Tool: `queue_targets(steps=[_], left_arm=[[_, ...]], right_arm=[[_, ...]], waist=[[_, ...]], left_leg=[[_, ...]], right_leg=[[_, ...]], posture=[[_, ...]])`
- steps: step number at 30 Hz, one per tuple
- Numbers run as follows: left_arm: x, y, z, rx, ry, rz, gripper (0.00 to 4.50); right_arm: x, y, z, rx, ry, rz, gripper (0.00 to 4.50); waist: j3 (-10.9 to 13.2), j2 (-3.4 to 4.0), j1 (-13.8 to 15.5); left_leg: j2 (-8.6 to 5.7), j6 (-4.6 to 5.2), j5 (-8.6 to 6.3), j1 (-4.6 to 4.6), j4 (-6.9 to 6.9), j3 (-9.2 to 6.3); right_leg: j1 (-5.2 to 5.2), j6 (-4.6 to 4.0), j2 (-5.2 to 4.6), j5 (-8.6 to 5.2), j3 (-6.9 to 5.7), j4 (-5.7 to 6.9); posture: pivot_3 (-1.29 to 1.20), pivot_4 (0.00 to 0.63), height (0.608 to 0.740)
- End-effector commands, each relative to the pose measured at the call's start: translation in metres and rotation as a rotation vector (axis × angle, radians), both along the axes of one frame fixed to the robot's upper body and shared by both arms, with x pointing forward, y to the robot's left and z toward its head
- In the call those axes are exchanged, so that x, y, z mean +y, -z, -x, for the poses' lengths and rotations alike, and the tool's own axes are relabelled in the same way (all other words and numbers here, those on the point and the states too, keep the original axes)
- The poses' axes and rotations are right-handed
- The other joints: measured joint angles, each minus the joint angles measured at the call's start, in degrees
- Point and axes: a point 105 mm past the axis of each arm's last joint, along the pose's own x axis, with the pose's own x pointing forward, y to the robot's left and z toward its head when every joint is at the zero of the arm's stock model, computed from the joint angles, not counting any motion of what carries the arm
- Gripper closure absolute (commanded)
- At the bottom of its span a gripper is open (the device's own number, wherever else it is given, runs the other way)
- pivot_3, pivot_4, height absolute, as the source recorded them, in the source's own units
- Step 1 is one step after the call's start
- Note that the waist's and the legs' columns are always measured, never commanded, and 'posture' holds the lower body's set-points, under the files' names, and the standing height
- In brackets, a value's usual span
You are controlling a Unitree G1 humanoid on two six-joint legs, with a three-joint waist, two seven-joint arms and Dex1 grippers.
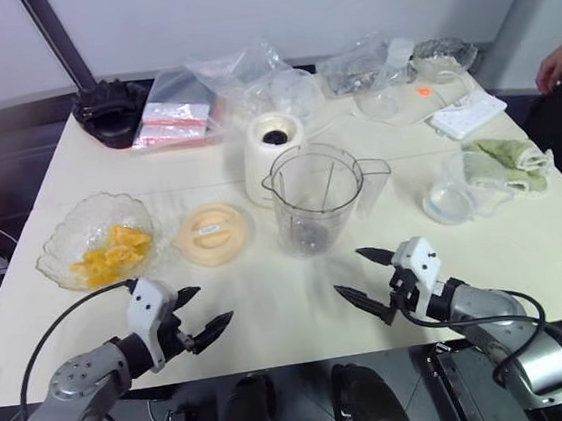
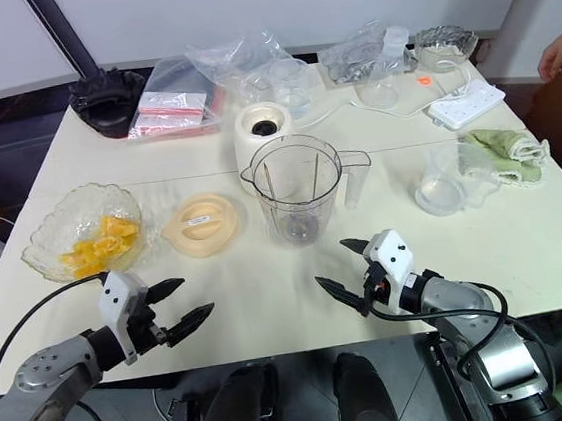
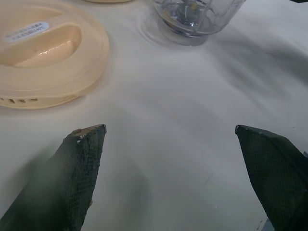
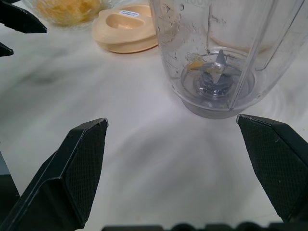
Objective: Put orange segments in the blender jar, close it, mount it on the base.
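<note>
The orange segments [image 1: 113, 255] sit heaped in a wavy-rimmed glass bowl [image 1: 68, 238] at the table's left, soft and wet-looking, within the left arm's reach. The left gripper [image 1: 204, 317] hovers near the front edge, fingers spread wide, empty. The pale orange lid [image 1: 213, 233], smooth plastic, lies flat between bowl and jar. The clear blender jar [image 1: 312, 199] stands upright and uncovered, ready for filling, with the rounded white base [image 1: 272, 145] just behind. The right gripper [image 1: 367, 280] hangs wide apart, holding nothing.

I'm seeing the blender jar [image 1: 316, 199] showing clear, glossy plastic over a metal blade; the lid [image 1: 212, 233] looking smooth, pale orange plastic; the bowl [image 1: 91, 240] gleaming as wavy glass; the worktop [image 1: 271, 302] staying matt cream; my finger pads [image 4: 84, 168] showing rough black texture.
</note>
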Motion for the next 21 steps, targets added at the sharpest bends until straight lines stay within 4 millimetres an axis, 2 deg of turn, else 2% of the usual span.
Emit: queue_targets(steps=[1,9,14,16,19,21], left_arm=[[-0.002,-0.013,-0.001,-0.049,0.012,0.000,0.03],[0.000,-0.021,-0.005,-0.066,0.006,-0.007,0.03],[0.010,-0.033,-0.012,-0.073,0.012,-0.102,0.03],[0.019,-0.047,-0.016,-0.048,0.025,-0.126,0.03],[0.044,-0.088,-0.041,-0.083,-0.097,-0.072,0.03],[0.057,-0.107,-0.052,-0.105,-0.157,-0.068,0.03]], right_arm=[[0.001,-0.008,0.000,-0.031,-0.007,-0.008,0.01],[0.003,-0.013,0.003,-0.040,-0.044,0.010,0.01],[0.004,-0.020,0.014,-0.036,-0.133,0.054,0.01],[0.007,-0.024,0.025,-0.024,-0.208,0.077,0.01],[0.018,-0.035,0.045,-0.003,-0.337,0.081,0.01],[0.026,-0.040,0.052,-0.006,-0.385,0.082,0.01]], waist=[[0.00,0.00,0.00],[0.00,0.00,0.00],[0.01,-0.03,0.04],[0.02,-0.04,0.03],[0.07,-0.11,0.23],[0.08,-0.16,0.06]], left_leg=[[0.00,0.00,0.00,0.00,0.00,0.00],[0.00,0.00,0.00,0.00,0.00,0.00],[-0.01,0.03,0.02,0.00,0.00,-0.01],[-0.01,0.03,0.02,0.00,0.01,0.00],[0.00,0.05,0.03,0.00,0.02,-0.05],[0.05,0.05,0.03,0.00,0.07,-0.08]], right_leg=[[0.00,0.00,0.00,0.00,0.00,0.00],[0.00,0.00,0.00,0.00,0.00,0.00],[0.00,0.00,0.04,0.00,-0.02,0.01],[0.00,0.00,0.09,0.00,-0.02,0.02],[0.02,0.01,0.20,-0.01,-0.07,0.05],[0.05,0.03,0.28,-0.01,-0.11,0.08]], posture=[[0.00,0.150,0.740],[0.00,0.150,0.740],[0.00,0.150,0.740],[0.00,0.150,0.740],[0.00,0.150,0.740],[0.00,0.150,0.740]])
